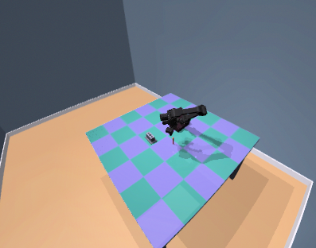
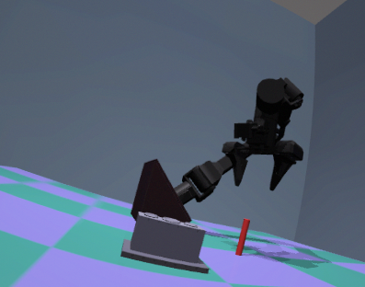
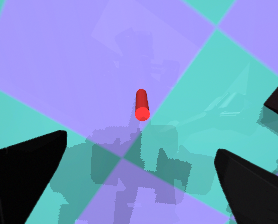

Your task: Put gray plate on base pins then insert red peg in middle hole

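Spread, empty claw (image 2: pixel 255 187) (image 3: pixel 142 146); upright red peg (image 1: pixel 173 141) (image 2: pixel 243 237) (image 3: pixel 142 105) in wrist view, gray plate (image 1: pixel 150 136) (image 2: pixel 167 239) only outside it

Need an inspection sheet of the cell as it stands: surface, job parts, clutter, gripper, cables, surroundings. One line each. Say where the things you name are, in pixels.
Surface: table (image 1: pixel 147 199) in green and violet checks, shadows of the arm across it
Gray plate (image 1: pixel 150 135) (image 2: pixel 166 238): seated low on the base, no gap seen between them
Base (image 1: pixel 154 142) (image 2: pixel 164 262): on the table, under the plate
Red peg (image 1: pixel 173 141) (image 2: pixel 243 237) (image 3: pixel 142 106): upright on the table beside the base, not inserted
Clutter: nothing seen
Gripper (image 2: pixel 255 188) (image 3: pixel 142 146): open, above the peg, nothing between the fingers
Cables: nothing seen
Surroundings: blue-gray walls, tan floor (image 1: pixel 52 173), pale skirting
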Available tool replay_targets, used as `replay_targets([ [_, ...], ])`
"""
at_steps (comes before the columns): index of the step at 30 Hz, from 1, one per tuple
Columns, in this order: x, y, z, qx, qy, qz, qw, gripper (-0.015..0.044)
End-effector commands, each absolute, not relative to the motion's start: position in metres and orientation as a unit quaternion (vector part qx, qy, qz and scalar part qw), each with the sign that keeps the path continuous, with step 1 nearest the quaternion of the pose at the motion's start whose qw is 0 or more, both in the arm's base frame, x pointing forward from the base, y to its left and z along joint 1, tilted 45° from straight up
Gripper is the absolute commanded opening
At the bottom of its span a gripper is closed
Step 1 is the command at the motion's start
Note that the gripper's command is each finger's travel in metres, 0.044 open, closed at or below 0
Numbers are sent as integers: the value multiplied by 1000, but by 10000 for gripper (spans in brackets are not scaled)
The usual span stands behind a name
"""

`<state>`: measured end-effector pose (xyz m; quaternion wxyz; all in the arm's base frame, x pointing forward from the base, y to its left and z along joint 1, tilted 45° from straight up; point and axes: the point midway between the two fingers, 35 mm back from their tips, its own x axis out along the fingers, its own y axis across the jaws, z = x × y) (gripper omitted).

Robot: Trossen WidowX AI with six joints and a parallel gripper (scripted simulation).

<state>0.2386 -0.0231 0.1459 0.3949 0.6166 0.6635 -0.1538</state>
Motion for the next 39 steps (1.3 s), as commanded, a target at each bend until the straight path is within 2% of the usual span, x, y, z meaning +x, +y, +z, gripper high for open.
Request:
replay_targets([
  [1,236,-17,145,614,666,-147,397,440],
  [11,239,16,112,614,666,-146,397,440],
  [39,243,46,82,614,666,-146,398,440],
])
